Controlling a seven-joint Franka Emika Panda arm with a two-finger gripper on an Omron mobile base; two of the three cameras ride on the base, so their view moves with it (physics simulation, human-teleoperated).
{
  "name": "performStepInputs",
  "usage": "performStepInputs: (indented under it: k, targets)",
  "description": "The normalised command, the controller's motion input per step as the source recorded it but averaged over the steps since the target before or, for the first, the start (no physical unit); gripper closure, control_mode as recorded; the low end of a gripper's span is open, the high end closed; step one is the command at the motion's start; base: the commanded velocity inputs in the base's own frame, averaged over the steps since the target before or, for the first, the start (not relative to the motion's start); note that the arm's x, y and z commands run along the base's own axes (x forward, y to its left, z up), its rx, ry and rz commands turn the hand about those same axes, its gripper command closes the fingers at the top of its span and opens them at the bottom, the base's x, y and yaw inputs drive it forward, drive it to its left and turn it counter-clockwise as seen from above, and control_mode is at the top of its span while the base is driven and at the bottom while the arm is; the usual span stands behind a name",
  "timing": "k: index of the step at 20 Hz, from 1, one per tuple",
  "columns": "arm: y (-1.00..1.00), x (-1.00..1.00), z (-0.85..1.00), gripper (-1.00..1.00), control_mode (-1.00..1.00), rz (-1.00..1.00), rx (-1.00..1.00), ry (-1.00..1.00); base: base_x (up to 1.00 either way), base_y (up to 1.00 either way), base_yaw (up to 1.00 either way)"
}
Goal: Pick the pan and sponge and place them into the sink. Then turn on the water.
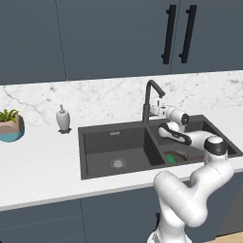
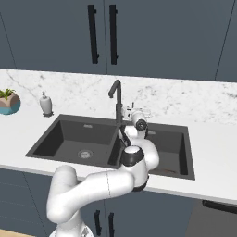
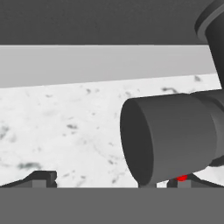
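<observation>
1. Two basins make up the sink (image 1: 88,152); going left to right along the counter (image 1: 38,166), I pass a potted plant (image 1: 9,126) in a blue bowl, then the white soap dispenser (image 1: 63,118), both standing well clear of the sink's left rim.
2. The left basin holds nothing but its round silver drain (image 1: 118,163).
3. At the centre divider rises the faucet (image 1: 151,97), dark and goosenecked, standing at the back rim.
4. My gripper (image 1: 155,110) sits just beside the faucet's base, on its right, jaws spread wide and holding nothing (from the hand view, the faucet's lever (image 3: 168,140) looms as a thick dark cylinder close above my right fingertip; whether it touches I cannot tell).
5. In the right basin lies the pan (image 1: 182,156), partly hidden by my forearm, with the sponge (image 1: 170,159) showing as a green sliver at the pan's left edge.
</observation>
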Motion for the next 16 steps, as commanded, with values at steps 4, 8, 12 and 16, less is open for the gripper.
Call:
performStepInputs:
  k: [4, 8, 12, 16]
  targets:
    - [-0.05, 0.0, -0.04, -1.0, -1.0, 0.0, 0.0, 0.0, 0.0, 0.0, 0.0]
    - [-0.03, 0.0, -0.12, -1.0, -1.0, 0.0, 0.0, 0.0, 0.0, 0.0, 0.0]
    - [0.0, 0.01, -0.15, -1.0, -1.0, 0.0, 0.0, 0.0, 0.0, 0.0, 0.0]
    - [0.0, 0.13, -0.19, -1.0, -1.0, 0.0, 0.0, 0.0, 0.0, 0.0, 0.0]
